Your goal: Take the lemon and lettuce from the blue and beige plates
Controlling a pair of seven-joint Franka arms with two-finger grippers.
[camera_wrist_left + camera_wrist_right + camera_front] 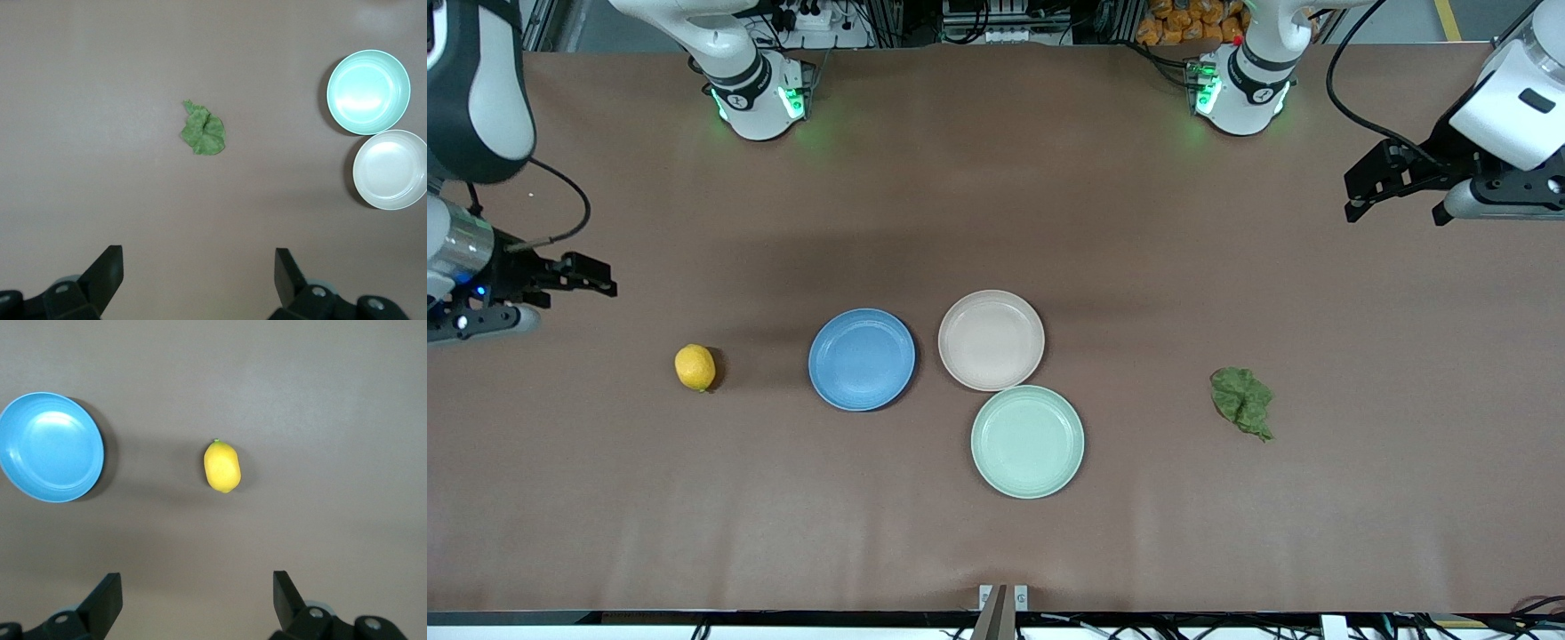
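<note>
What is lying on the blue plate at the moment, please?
Nothing: the blue plate is bare, its whole surface showing. The lemon sits on the table beside it, toward the right arm's end.

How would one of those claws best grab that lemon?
From straight above, fingers closing across the lemon's narrow middle rather than its pointed ends. It lies on its side on the bare table, apart from the blue plate, and the right gripper is open.
</note>
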